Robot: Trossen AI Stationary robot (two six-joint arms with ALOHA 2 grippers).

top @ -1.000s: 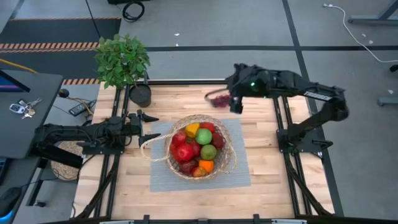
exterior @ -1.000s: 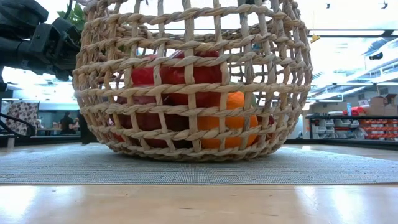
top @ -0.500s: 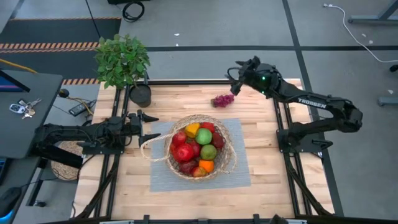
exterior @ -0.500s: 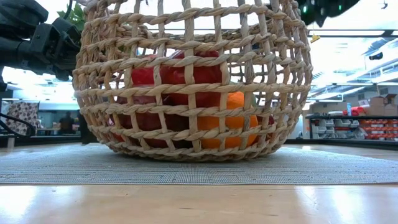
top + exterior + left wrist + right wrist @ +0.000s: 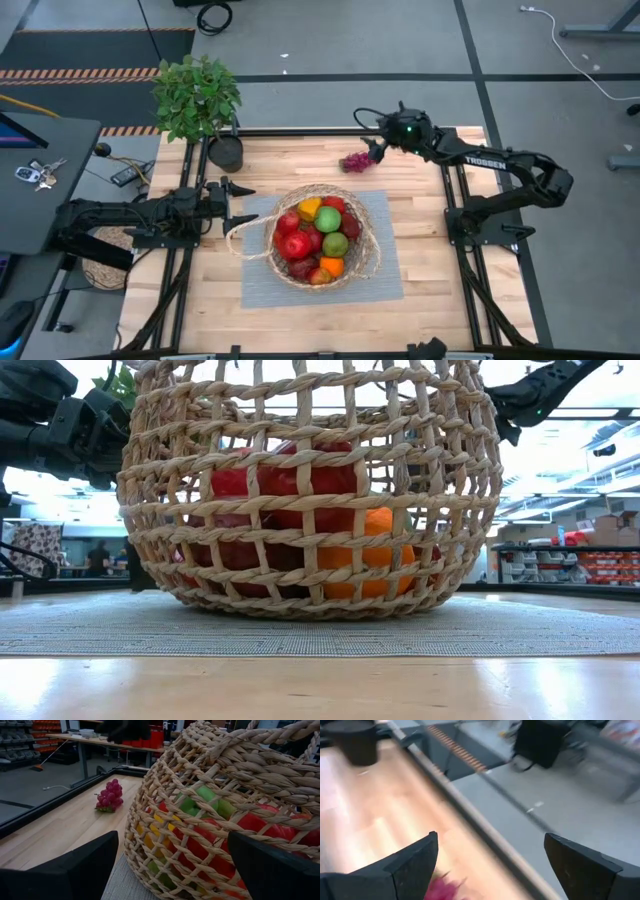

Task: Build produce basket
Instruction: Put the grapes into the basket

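The tan wicker basket point(image 5: 322, 240) stands on a grey mat point(image 5: 385, 275). It holds red, green, yellow and orange produce point(image 5: 318, 238). Its looped handle point(image 5: 238, 238) points toward the table's left. A purple grape bunch point(image 5: 356, 161) lies on the bare wood beyond the basket; it also shows in the left wrist view point(image 5: 110, 796). My right gripper point(image 5: 371, 137) is open, just right of and above the grapes, whose tip shows between its fingers point(image 5: 445, 887). My left gripper point(image 5: 238, 205) is open and empty beside the basket's left wall point(image 5: 200, 820).
A potted leafy plant point(image 5: 197, 95) stands at the table's far left corner. A smaller woven round thing point(image 5: 105, 260) lies off the left edge. A dark desk with keys point(image 5: 35, 172) is farther left. Bare wood shows right of the mat point(image 5: 440, 260).
My right gripper has swung from above the grapes toward the table's far edge, then come down and back toward them. The grape bunch, blurred under the gripper a second ago, now lies still on the wood. My left arm and the basket have kept still.
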